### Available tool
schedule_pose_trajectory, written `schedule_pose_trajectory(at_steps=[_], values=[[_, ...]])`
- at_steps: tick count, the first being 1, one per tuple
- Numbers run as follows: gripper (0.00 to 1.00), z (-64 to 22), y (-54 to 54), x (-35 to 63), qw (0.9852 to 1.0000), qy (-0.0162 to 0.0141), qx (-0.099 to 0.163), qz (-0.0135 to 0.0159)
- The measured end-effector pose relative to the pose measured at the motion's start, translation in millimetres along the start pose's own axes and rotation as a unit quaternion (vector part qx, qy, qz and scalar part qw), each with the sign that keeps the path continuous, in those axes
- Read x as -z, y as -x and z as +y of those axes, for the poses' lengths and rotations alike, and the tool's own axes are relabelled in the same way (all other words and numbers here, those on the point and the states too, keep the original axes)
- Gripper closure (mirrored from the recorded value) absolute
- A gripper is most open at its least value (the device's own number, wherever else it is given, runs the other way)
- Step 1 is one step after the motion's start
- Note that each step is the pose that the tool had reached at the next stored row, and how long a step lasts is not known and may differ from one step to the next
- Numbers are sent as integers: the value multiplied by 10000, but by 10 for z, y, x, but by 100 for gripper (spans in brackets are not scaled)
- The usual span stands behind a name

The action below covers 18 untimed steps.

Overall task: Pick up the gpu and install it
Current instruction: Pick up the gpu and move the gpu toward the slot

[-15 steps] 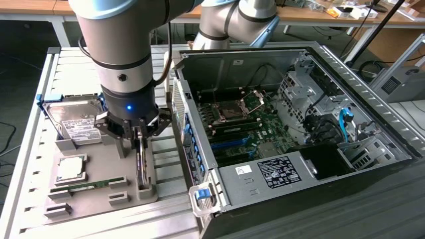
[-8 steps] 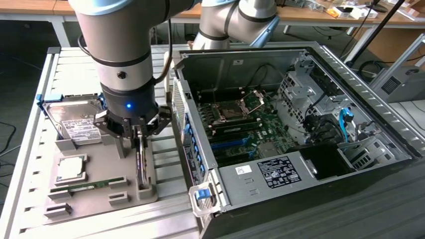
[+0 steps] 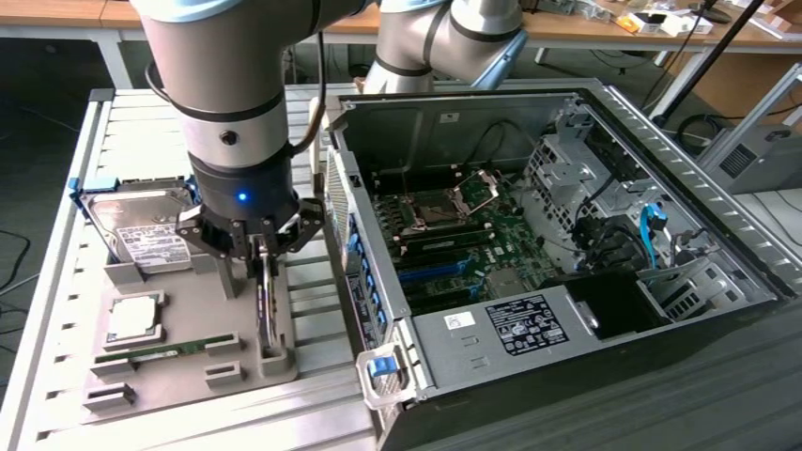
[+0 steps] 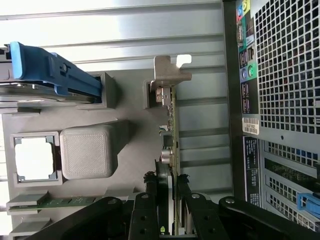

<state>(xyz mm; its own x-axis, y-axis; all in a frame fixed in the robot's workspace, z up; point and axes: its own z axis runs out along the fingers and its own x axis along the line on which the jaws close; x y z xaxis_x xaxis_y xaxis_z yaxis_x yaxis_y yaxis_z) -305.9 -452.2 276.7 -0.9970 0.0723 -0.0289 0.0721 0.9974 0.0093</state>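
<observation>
White labels on the hard drive (image 3: 148, 237) and inside the open computer case (image 3: 564, 404) carry print too small to read. The tool (image 3: 259, 256) is partly closed. Its black fingers (image 4: 151, 192) are clamped on either side of the gpu (image 4: 170, 125), a thin dark card standing on edge in a slot of the matte grey plastic holder (image 3: 188, 324). The card's silvery bracket (image 4: 169, 70) is at the end away from the tool. The holder lies on the ribbed metal surface (image 3: 63, 310), just beside the case.

The gpu (image 3: 267, 315) (image 4: 172, 120), a thin dark card with 1 silvery bracket (image 4: 167, 75) at its end, is seen standing on edge in the grey tray (image 3: 188, 315), along that tray's edge.
</observation>
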Motion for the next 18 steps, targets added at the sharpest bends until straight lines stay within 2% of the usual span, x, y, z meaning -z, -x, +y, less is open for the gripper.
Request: schedule_pose_trajectory(at_steps=[18], values=[[73, 1, 3, 108, 10000, 0, 0, 0]])
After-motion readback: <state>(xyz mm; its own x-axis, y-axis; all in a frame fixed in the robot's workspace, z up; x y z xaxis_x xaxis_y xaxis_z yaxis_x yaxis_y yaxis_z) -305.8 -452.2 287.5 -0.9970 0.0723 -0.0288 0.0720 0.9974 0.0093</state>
